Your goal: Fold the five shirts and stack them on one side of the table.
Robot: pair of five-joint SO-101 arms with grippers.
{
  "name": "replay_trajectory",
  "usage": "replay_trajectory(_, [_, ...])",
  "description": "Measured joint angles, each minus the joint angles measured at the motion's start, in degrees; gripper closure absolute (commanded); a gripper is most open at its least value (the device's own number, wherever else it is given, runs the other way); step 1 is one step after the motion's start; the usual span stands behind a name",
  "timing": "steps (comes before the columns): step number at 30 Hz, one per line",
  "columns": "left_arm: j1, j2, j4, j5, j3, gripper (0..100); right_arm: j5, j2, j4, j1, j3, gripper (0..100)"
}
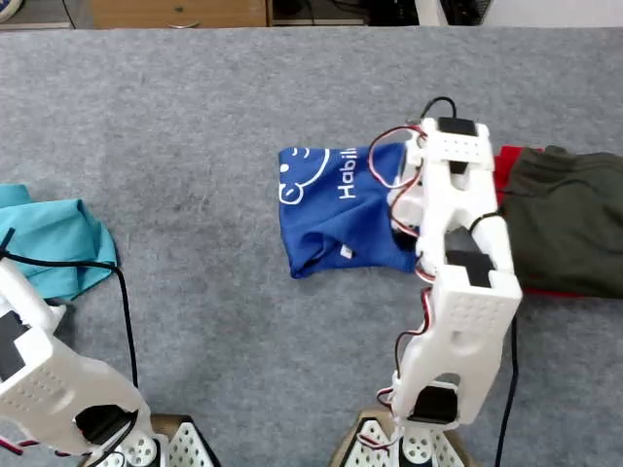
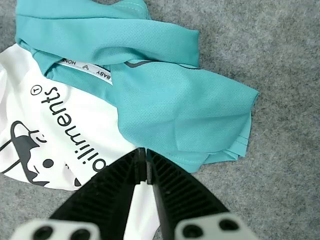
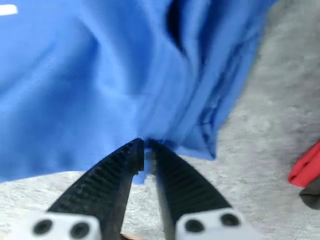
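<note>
Blue shirt with white print [image 1: 336, 209] is lying bunched at the middle of the grey felt counter [image 1: 195, 117], and you are holding it by its right-hand edge. The right arm [image 1: 458, 282] is reaching over that edge, and its jaws are pinching a fold of the blue fabric between their tips.

Nearly all of the blue shirt is spreading away from the jaws toward the robot's left. On the arm's other side, a dark olive shirt [image 1: 569, 219] is lying on top of a red shirt [image 1: 508, 165] at the counter's right end, just beside the arm. So you are working with cloth on one side of the pinch and the pile on the other. Expect that any carry toward that pile will be dragging the loose body behind the grip.

The left arm [image 1: 49, 379] is sitting well apart at the counter's left. Its jaws are closed on nothing and are hovering above a teal mesh shirt [image 2: 175, 100] that is overlapping a white shirt with black print [image 2: 55, 130]. Your right arm is clearly the nearer one to the blue shirt.
</note>
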Motion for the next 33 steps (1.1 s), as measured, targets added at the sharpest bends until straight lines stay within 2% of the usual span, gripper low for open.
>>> replay_trajectory(5, [0.00, 0.00, 0.00, 0.00, 0.00, 98, 5.45, 0.09, 1.23, 4.04, -1.23, 99.6])
replay_trajectory(10, [0.00, 0.00, 0.00, 0.00, 0.00, 98, 15.21, 0.09, 3.25, 8.97, -8.18, 99.6])
replay_trajectory(15, [0.00, 0.00, 0.00, 0.00, 0.00, 98, 23.21, 0.09, 6.51, 10.02, -11.43, 99.2])
replay_trajectory(17, [0.00, 0.00, 0.00, 0.00, 0.00, 98, 22.24, 0.09, 8.26, 9.85, -11.60, 96.7])
replay_trajectory(21, [0.00, 0.00, 0.00, 0.00, 0.00, 98, 15.30, 0.09, 9.49, 7.30, -11.25, 88.2])
replay_trajectory(25, [0.00, 0.00, 0.00, 0.00, 0.00, 98, 9.23, 0.09, 9.49, 4.75, -9.14, 88.2])
replay_trajectory(33, [0.00, 0.00, 0.00, 0.00, 0.00, 98, 5.27, 0.09, 9.49, 1.05, -7.74, 88.2])
